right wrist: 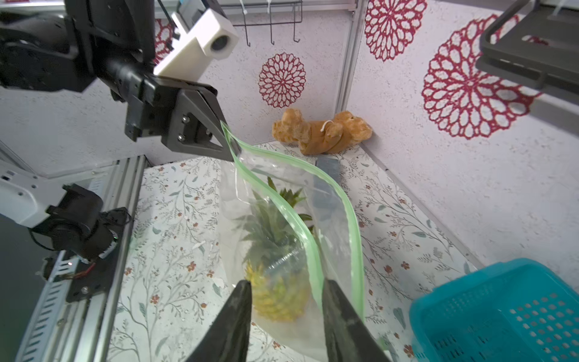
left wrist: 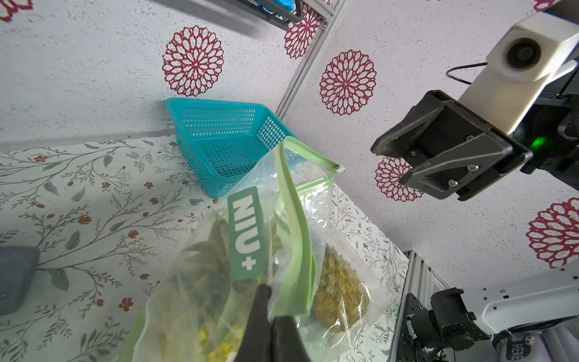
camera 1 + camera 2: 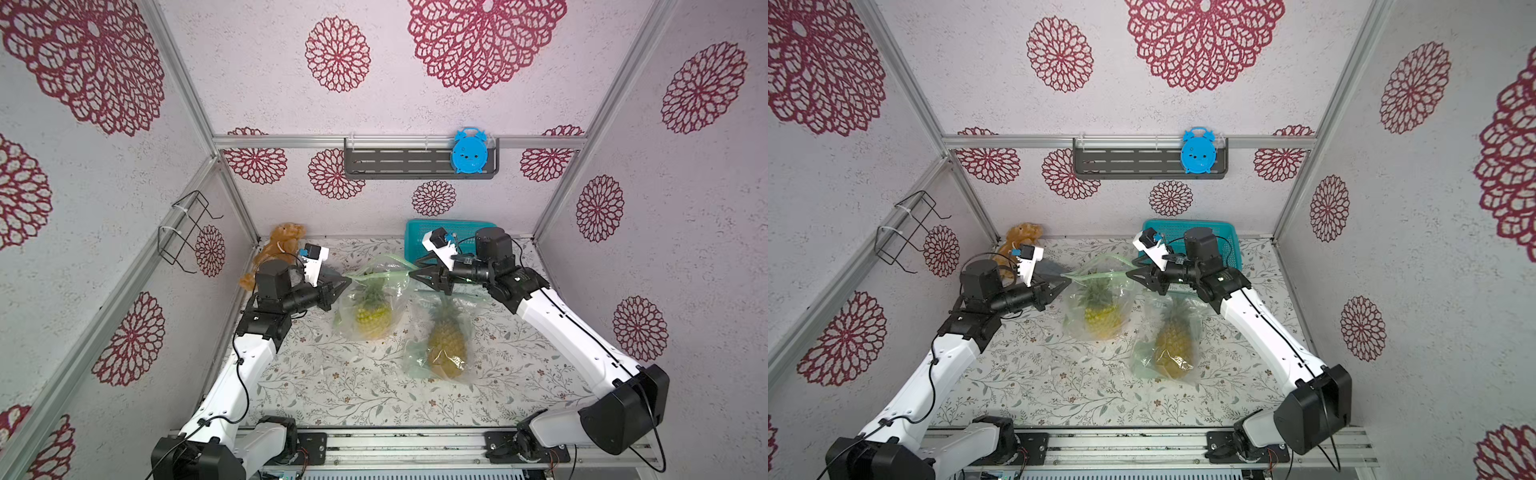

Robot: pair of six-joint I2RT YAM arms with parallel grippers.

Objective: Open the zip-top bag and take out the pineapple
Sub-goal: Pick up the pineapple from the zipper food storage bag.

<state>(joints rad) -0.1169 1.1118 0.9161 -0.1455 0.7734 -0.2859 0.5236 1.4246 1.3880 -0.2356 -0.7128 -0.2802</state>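
In both top views: pinching one end of the green strip of the zip-top bag (image 3: 376, 305) with the left gripper (image 3: 347, 284), holding the mouth agape, the pineapple (image 3: 372, 318) sitting inside, mid-table. Left wrist view: pressing both fingers together on that strip, facing the right gripper (image 2: 388, 164), apart from the bag. Right wrist view: hovering with jaws spread, gripping nothing, looking onto the bagged pineapple.

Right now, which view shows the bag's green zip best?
Right wrist view: the green zip runs as two parted strips. The left wrist view shows it bunched, end-on; both top views show it small.
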